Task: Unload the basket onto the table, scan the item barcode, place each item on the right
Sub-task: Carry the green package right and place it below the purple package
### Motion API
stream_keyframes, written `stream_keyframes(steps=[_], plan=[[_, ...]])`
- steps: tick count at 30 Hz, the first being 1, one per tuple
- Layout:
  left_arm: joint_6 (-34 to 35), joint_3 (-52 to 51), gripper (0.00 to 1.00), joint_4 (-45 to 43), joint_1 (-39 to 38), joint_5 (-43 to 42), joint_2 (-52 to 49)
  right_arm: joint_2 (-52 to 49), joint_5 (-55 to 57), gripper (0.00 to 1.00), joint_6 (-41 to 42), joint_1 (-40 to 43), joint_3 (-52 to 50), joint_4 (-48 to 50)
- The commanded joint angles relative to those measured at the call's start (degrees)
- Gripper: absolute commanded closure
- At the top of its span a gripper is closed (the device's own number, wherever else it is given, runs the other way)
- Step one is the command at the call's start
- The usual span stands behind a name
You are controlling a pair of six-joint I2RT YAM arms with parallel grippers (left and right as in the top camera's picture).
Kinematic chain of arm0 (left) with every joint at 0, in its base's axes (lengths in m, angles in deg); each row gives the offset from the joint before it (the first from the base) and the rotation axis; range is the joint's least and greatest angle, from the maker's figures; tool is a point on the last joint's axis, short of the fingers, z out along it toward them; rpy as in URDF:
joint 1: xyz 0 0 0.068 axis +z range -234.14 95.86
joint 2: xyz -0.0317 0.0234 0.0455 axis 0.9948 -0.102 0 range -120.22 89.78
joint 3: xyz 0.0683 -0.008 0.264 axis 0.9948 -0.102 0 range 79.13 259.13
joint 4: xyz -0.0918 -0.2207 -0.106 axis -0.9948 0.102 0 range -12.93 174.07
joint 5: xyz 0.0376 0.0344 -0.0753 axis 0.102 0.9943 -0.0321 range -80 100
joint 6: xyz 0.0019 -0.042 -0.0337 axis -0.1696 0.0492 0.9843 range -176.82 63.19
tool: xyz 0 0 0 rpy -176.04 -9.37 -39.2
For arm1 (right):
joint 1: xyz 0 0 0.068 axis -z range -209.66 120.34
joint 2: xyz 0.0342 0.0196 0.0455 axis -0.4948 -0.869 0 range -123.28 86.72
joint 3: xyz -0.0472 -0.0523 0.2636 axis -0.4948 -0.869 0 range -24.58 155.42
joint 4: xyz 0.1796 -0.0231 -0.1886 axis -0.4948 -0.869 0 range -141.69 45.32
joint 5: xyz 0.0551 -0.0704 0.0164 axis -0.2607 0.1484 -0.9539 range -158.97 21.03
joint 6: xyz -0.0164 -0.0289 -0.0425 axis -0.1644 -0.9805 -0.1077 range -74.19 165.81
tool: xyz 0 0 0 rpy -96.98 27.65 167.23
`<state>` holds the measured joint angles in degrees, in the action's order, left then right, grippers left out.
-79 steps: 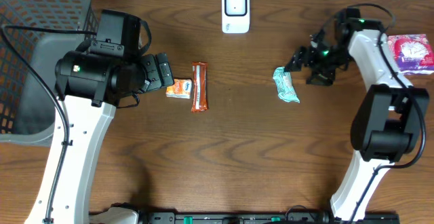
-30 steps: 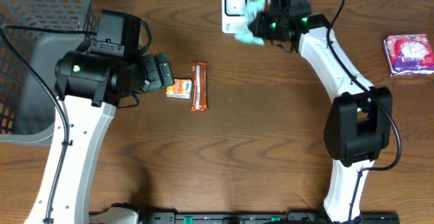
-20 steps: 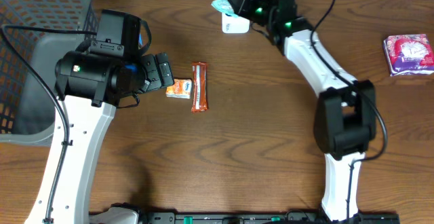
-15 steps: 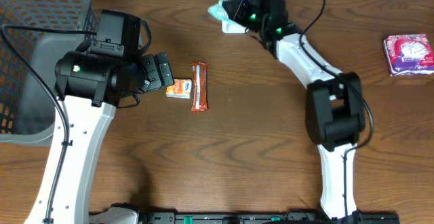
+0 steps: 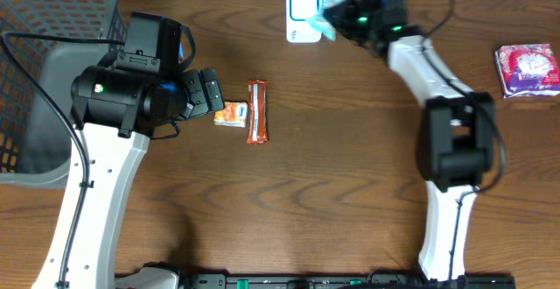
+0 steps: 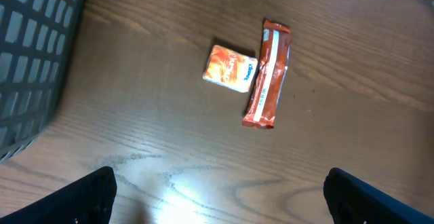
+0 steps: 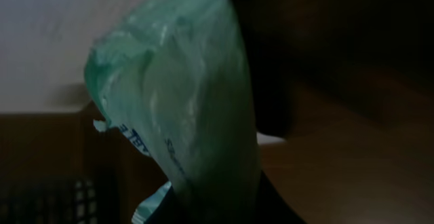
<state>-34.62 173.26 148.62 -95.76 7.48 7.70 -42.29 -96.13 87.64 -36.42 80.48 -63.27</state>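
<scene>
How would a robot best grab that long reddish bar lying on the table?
From straight above, with the fingers closing across its narrow width, since the bar lies flat. It is probably best gripped toward one end: the orange packet sits close against its left edge at mid-length and would crowd a finger there.

Dark wood-grain table (image 5: 306, 210), grey mesh basket (image 5: 26, 35)

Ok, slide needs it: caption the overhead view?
Right gripper holds crinkled green plastic packet beside white box-shaped scanner; left gripper hovers open.
</scene>
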Motion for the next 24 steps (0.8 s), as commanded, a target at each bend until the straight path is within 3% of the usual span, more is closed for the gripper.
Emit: stream_keyframes(steps=[1, 6, 11, 17, 24], plan=[[-0.52, 0.72, 0.02, 0.02, 0.20, 0.35, 0.11, 9.90, 10.34, 0.97, -8.52, 4.92, 1.81, -9.22], [-0.55, 0.72, 0.02, 0.02, 0.20, 0.35, 0.11, 16.06, 21.38, 0.99, -8.96, 15.30, 1.81, -29.88], [-0.52, 0.72, 0.02, 0.02, 0.20, 0.35, 0.11, 16.50, 23.43, 0.98, -9.16, 27.45, 1.60, -42.12], [-0.52, 0.72, 0.02, 0.02, 0.20, 0.35, 0.11, 14.12, 23.41, 0.92, -9.16, 38.07, -0.11, -44.81], [-0.52, 0.72, 0.02, 0.02, 0.20, 0.35, 0.11, 8.50, 23.43, 0.92, -8.17, 43.10, -0.68, -42.97]])
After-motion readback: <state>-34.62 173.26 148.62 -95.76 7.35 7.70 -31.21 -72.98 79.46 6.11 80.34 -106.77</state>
